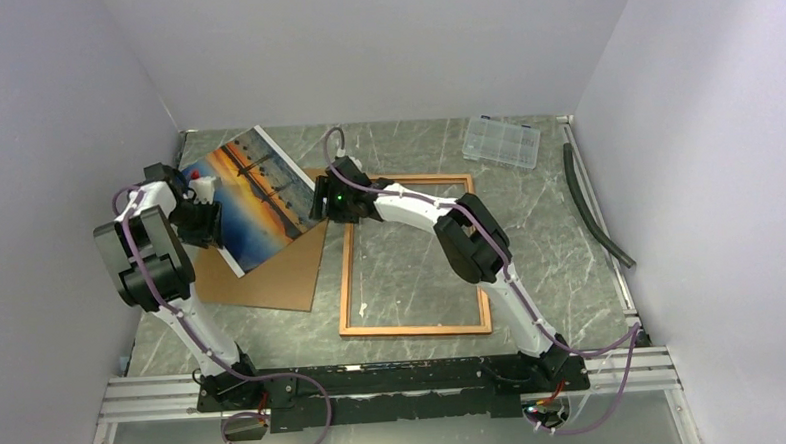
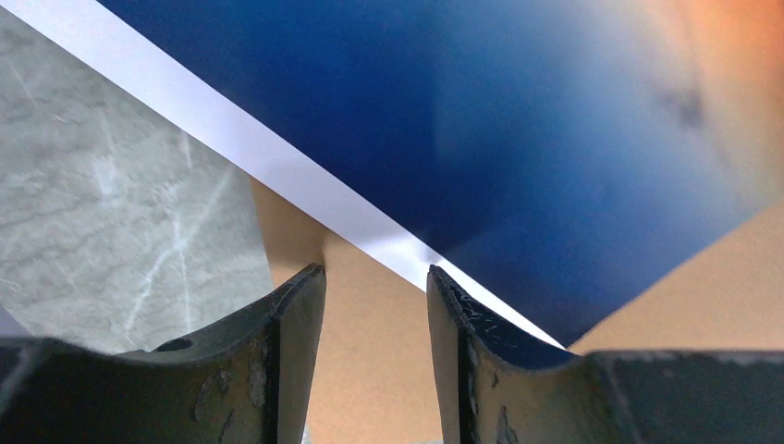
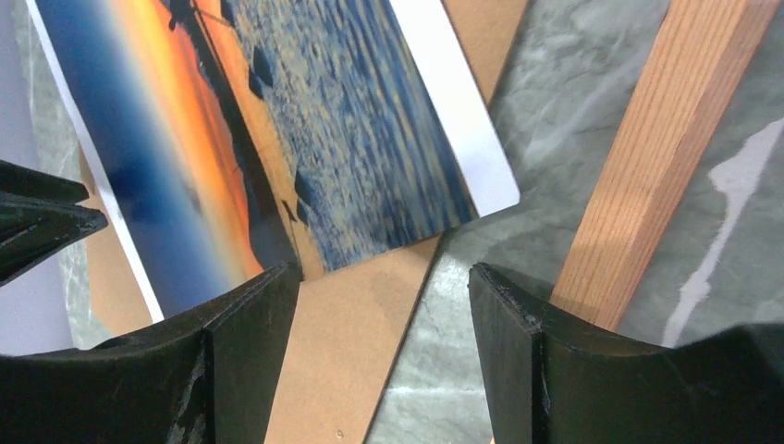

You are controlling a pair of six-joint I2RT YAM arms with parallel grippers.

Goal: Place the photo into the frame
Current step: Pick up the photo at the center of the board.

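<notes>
Lying between left hand [image 2: 376, 277] and right hand [image 3: 384, 277], photo [image 1: 258, 193] over backing board [image 1: 271, 272].

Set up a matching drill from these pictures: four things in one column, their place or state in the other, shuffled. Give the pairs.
Things
1. photo
2. frame
3. backing board
4. compartment box

Place or state
A. far back, just left of the black tube
B. picture side up, partly over the brown sheet
C. lying flat, nothing in its opening
D. plain brown, partly covered by the print

Pairs: 1-B, 2-C, 3-D, 4-A
</notes>
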